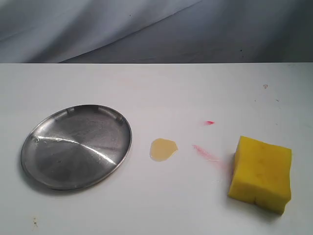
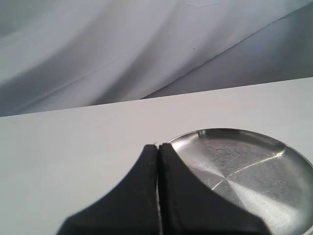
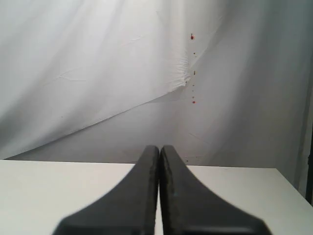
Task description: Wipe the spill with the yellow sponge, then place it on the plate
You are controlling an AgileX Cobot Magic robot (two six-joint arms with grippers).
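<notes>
The yellow sponge (image 1: 261,174) sits on the white table at the right front, a thick bright block. The spill (image 1: 162,149), a small glossy tan puddle, lies near the middle, between the sponge and the plate (image 1: 76,146). That round silvery plate rests at the left and holds nothing. Neither arm shows in the exterior view. In the left wrist view my left gripper (image 2: 158,147) is shut with nothing in it, and the plate (image 2: 254,161) lies just beyond it. My right gripper (image 3: 159,148) is also shut and holds nothing, over bare table.
Thin red-pink streaks (image 1: 206,153) and a small red dot (image 1: 210,122) mark the table between spill and sponge. A grey-white cloth backdrop (image 1: 146,29) hangs behind the table's far edge. A table corner (image 3: 281,174) shows in the right wrist view.
</notes>
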